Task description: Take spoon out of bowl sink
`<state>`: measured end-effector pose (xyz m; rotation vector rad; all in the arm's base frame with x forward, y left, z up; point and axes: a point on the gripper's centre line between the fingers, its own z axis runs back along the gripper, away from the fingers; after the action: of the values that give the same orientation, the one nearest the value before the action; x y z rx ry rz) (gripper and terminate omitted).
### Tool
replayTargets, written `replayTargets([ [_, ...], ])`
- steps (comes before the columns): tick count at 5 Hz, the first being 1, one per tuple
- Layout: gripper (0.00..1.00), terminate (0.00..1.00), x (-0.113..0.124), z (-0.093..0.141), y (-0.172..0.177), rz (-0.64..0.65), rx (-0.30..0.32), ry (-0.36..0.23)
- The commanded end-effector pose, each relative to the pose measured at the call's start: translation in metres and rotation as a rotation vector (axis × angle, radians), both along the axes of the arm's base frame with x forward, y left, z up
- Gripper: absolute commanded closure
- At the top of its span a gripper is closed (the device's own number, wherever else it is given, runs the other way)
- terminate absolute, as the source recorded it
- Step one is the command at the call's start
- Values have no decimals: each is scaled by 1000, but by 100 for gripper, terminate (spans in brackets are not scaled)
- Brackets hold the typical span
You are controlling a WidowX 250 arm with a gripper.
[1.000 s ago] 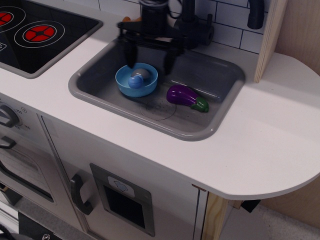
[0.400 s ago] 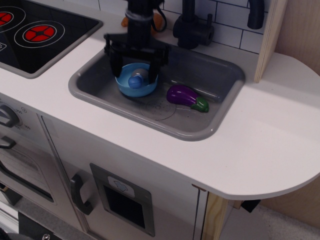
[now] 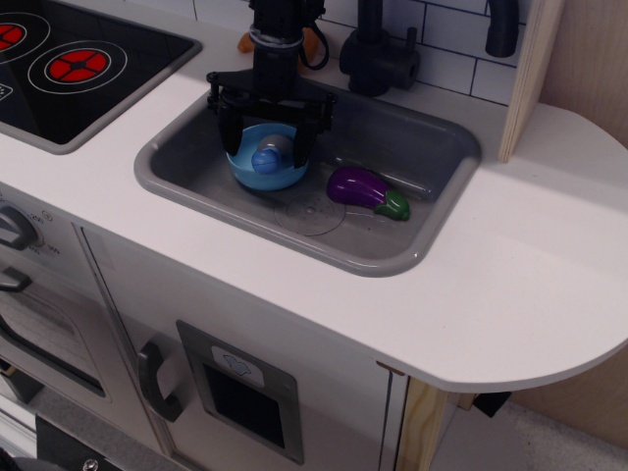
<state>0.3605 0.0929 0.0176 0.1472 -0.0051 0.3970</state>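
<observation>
The light blue bowl (image 3: 265, 174) sits in the left part of the grey sink (image 3: 412, 257). The small spoon (image 3: 270, 154) lies in the bowl, blue end toward the front, grey end behind it. My black gripper (image 3: 267, 147) hangs straight over the bowl, open, with one finger (image 3: 228, 126) at the bowl's left rim and the other at its right rim. The fingers straddle the bowl and spoon without closing on either.
A purple eggplant with green cap (image 3: 366, 190) lies in the sink to the right of the bowl. A black faucet (image 3: 378, 54) stands behind the sink. The black stovetop with red rings (image 3: 74, 64) is at the left. A wooden post (image 3: 530, 74) rises at the right.
The gripper moved left and down from just behind the bowl to over the bowl, now straddling it. Bowl, spoon and eggplant have not moved.
</observation>
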Motion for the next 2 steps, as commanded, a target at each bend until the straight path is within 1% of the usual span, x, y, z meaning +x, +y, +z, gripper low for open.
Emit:
replayTargets([
  [1,0,0,0,10,-2,-15,33,-40],
  [2,0,0,-2,8,-2,-17,38,-43],
])
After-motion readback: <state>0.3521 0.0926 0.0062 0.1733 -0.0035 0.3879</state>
